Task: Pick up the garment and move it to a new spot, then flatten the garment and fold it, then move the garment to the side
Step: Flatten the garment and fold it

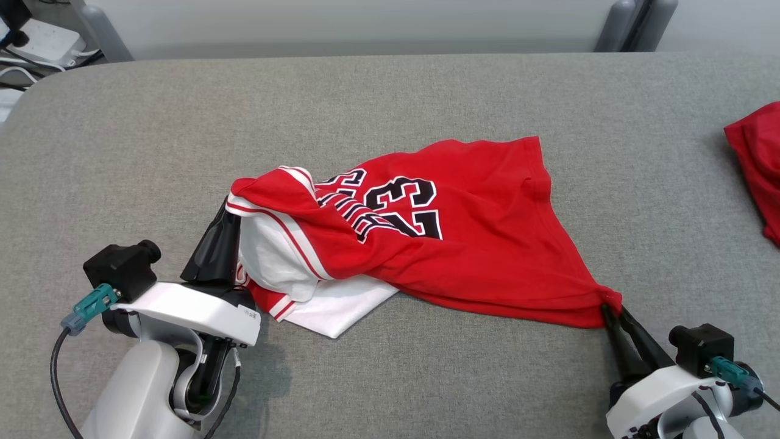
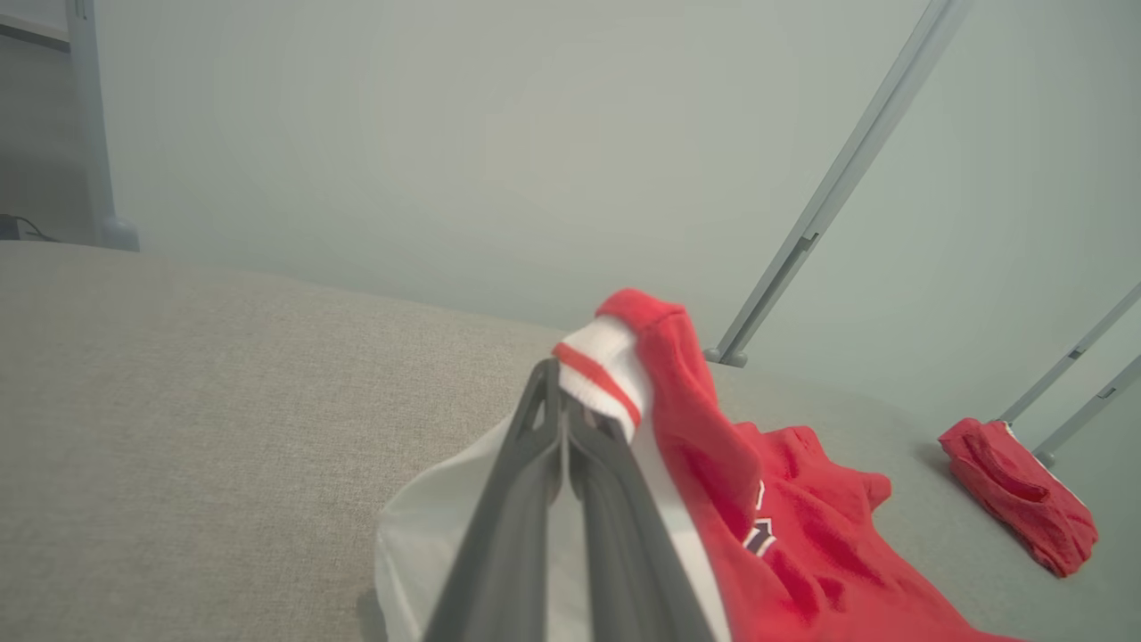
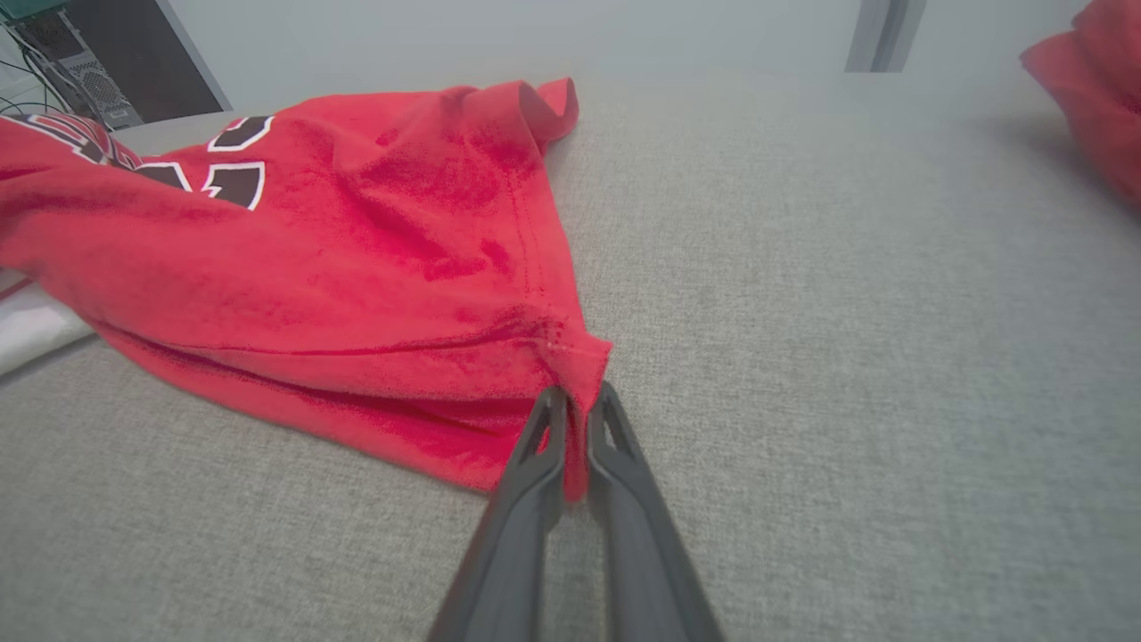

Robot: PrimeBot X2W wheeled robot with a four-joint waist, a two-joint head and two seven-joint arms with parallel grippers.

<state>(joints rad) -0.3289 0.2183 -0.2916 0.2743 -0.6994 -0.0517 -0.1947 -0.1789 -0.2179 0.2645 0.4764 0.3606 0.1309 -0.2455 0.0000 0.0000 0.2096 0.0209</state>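
Nearest to us, at the lower left of the head view, the left pincer (image 1: 226, 218) pointed up and away, its 2 dark fingers pressed together on red-and-white striped trim. In the left wrist view that pincer (image 2: 558, 379) was closed tight, with a white band and its red stripe caught at the tips and raised above the desk (image 2: 178, 401).

At the lower right of the head view, the right pincer (image 1: 607, 310) was clamped on a bunched red corner of the hem. The right wrist view showed the same pincer (image 3: 575, 401) narrowed onto that corner, low over the grey desk (image 3: 847, 357), with red cloth pinched between the tips.

Between the 2 pincers lay the garment (image 1: 463, 244), a red jersey, crumpled and drawn out across the middle of the desk (image 1: 390, 97). Its near left part showed a white layer (image 1: 341, 305) spread flat on the surface. On top we read the number 23 (image 1: 408, 204) in black with a white outline.

Farther off, at the right edge and well apart from the jersey, a second red cloth (image 1: 755, 158) sat on the desk. Beyond the far edge stood a pale wall (image 1: 365, 24) and grey posts (image 1: 634, 24), with cables (image 1: 36, 49) at the far left corner.
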